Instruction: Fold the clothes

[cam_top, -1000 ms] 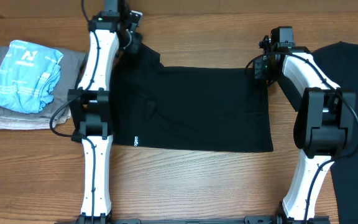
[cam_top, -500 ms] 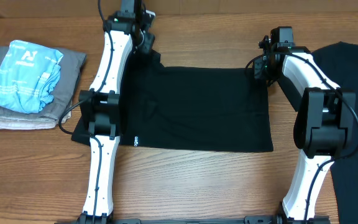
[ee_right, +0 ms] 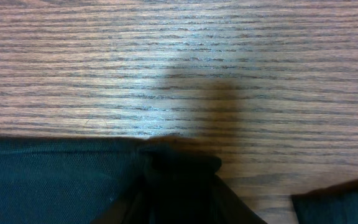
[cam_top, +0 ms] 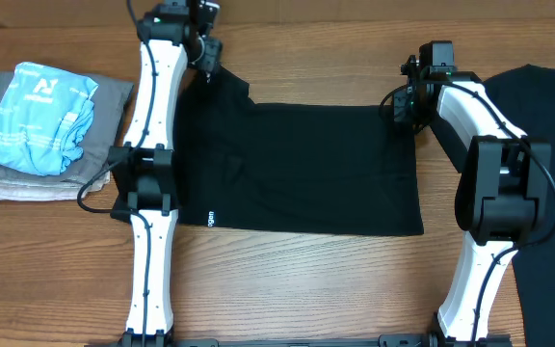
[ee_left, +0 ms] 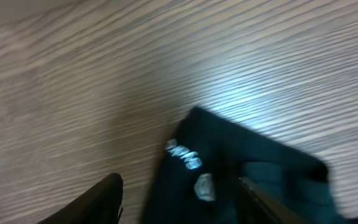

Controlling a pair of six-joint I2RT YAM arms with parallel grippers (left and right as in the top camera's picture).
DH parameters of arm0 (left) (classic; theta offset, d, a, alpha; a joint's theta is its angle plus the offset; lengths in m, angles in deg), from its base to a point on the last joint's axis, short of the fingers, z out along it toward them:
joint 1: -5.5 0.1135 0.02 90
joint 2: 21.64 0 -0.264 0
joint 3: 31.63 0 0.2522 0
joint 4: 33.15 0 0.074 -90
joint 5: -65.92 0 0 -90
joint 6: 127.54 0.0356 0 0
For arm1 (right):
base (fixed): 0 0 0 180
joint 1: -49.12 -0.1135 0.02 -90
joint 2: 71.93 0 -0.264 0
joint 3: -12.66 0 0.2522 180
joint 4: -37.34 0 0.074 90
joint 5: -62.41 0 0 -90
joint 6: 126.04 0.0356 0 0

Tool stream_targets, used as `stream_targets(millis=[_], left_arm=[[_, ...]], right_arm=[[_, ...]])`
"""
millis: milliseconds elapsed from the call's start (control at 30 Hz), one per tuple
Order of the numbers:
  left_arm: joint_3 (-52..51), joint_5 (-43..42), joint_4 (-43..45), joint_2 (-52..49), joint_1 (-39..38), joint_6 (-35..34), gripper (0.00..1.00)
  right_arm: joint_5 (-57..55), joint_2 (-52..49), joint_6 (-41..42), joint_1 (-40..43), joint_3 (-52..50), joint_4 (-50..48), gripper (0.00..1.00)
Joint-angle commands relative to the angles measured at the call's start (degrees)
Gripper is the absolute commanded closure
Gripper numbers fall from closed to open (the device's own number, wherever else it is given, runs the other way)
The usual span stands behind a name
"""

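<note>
A black T-shirt point(cam_top: 306, 169) lies spread across the middle of the table, with small white print at its lower left. My left gripper point(cam_top: 203, 53) hovers over the shirt's far left sleeve corner. In the left wrist view that black corner point(ee_left: 229, 149), with white logo text, lies on the wood between the spread jaws of my left gripper point(ee_left: 179, 179), which is open. My right gripper point(cam_top: 400, 104) sits at the shirt's far right corner. In the right wrist view my right gripper point(ee_right: 179, 186) is part open around a bunched fold of the shirt's cloth point(ee_right: 55, 180).
A second black T-shirt point(cam_top: 547, 145) lies at the right edge of the table, and its corner point(ee_right: 337, 199) shows in the right wrist view. A folded stack of grey and light blue clothes point(cam_top: 37, 125) sits at the far left. Bare wood runs along the front.
My left arm swung slightly right and back again, and its jaws have spread wider over the sleeve corner. The right arm and the shirt have stayed still.
</note>
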Motion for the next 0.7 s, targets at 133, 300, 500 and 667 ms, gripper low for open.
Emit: stream_targets(millis=[133,300,500,667], left_arm=[[-3.4,-4.1,0.8,2.1,2.7,-0.2,0.36],[-6.5,-7.2,3.0,2.1,2.4,1.4,0.35],[-11.1,-7.4,6.8,2.1,1.3,1.6,0.31],[-12.2,-7.4,8.6,2.0,1.0,1.6,0.32]], right_arm=[[0.3,-2.7,0.2,-0.1,-0.6,0.9,0.67],[0.3,-2.7,0.2,-0.1,-0.6,1.0,0.67],[0.3,-2.7,0.2,-0.1,-0.6,1.1,0.67],[0.3,-2.7,0.2,-0.1,-0.6,1.2,0.67]])
